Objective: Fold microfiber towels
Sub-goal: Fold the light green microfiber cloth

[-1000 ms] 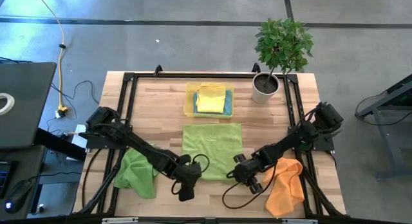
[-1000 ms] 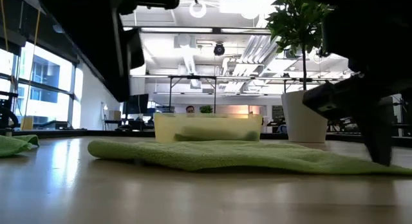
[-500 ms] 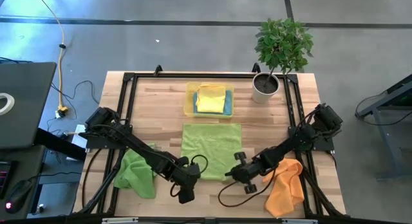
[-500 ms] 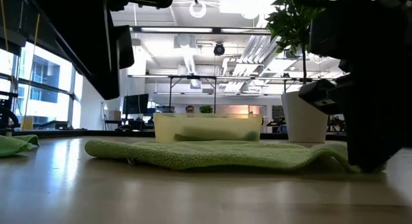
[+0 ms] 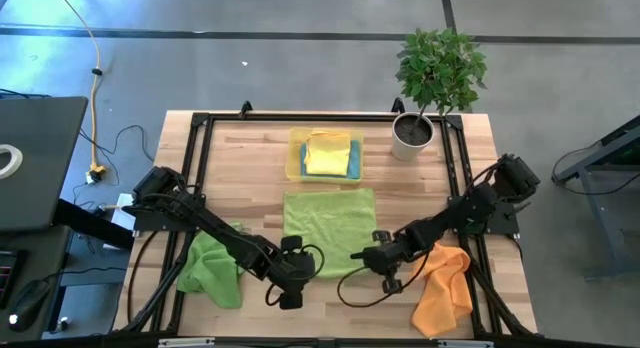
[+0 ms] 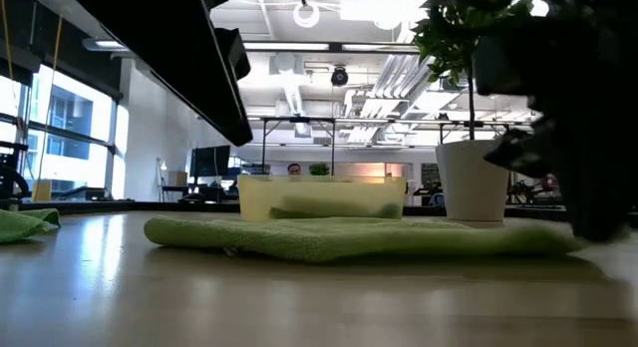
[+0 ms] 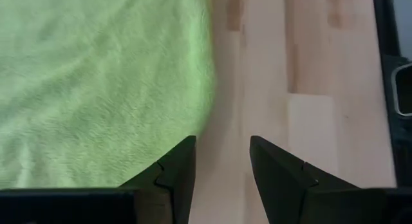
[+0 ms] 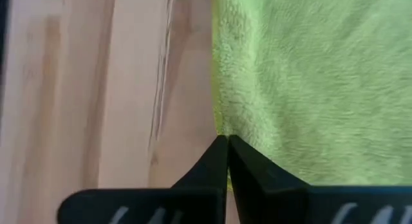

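A green microfiber towel (image 5: 328, 231) lies spread flat in the middle of the table. My right gripper (image 5: 364, 258) is shut at its near right corner, seen close in the right wrist view (image 8: 226, 152). My left gripper (image 5: 290, 275) hovers open at the towel's near left corner. In the left wrist view (image 7: 222, 163) bare wood shows between its fingers and the towel's edge (image 7: 207, 89) runs just beside one finger. A second green towel (image 5: 210, 268) lies crumpled at the near left. An orange towel (image 5: 445, 288) lies crumpled at the near right. My right gripper pinches the spread green towel's edge (image 8: 220, 129) at its near right corner between its two fingers. The fingers slant down from the table's near right. The towel's right end (image 6: 543, 237) sits slightly raised while the rest lies flat on the table.
A translucent yellow tray (image 5: 296, 166) at the far middle holds a yellow towel (image 5: 326, 151) on a blue one (image 5: 354, 163). A potted plant (image 5: 412, 131) stands at the far right. A black frame (image 5: 190, 158) runs around the tabletop.
My right gripper has moved a little toward the far edge, onto the spread towel's near right corner. It has rolled and shut there, drawing that corner slightly inward. My left gripper has rolled in place and stayed open.
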Tool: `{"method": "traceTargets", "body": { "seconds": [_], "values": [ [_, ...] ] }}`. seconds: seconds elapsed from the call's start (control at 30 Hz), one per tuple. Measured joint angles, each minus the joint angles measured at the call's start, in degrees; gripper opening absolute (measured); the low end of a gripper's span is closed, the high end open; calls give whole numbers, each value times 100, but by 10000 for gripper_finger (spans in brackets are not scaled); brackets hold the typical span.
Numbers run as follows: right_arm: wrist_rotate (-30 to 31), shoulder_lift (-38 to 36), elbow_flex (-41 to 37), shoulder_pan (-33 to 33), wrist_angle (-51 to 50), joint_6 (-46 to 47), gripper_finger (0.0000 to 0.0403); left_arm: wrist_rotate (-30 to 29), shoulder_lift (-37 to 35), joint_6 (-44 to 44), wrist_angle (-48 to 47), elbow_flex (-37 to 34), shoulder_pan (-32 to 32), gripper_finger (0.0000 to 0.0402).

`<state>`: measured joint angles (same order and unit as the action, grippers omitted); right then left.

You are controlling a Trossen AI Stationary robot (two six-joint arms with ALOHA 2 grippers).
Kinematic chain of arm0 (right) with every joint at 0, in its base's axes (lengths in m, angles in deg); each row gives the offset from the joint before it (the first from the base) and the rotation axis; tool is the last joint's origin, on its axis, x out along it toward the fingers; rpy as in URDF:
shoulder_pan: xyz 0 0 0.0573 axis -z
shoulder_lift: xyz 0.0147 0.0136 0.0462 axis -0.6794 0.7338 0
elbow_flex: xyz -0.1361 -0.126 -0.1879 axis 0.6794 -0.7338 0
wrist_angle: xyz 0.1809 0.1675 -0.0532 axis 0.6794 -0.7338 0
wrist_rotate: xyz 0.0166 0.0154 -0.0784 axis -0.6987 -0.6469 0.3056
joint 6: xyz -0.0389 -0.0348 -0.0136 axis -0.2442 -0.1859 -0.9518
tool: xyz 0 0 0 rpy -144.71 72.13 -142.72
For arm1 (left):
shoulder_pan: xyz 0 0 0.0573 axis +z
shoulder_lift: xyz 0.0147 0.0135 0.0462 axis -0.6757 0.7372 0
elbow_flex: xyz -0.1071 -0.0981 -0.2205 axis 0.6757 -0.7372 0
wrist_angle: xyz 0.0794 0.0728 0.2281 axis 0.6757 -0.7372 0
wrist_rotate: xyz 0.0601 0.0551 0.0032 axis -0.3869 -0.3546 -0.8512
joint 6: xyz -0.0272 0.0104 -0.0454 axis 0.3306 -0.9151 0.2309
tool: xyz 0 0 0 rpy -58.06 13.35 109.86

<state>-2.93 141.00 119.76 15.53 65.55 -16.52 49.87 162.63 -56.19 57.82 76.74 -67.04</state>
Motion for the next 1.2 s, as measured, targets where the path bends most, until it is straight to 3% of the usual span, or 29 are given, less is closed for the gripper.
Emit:
{"method": "traceTargets", "body": {
  "seconds": [0.2,0.47,0.7,1.0,1.2],
  "values": [
    [-396,-416,4,385,-191,210,0,-438,60,-4,291,2,29,138],
    [-794,-606,18,894,267,1735,0,-1205,60,-2,724,2,101,138],
    [-741,-606,22,1195,321,1861,0,-1556,101,41,1061,4,134,138],
    [-447,-606,24,1745,424,2173,0,-1551,756,46,1710,2,132,138],
    [-492,-606,26,1882,563,2248,0,-1864,1159,140,2120,4,170,138]
  ]
}}
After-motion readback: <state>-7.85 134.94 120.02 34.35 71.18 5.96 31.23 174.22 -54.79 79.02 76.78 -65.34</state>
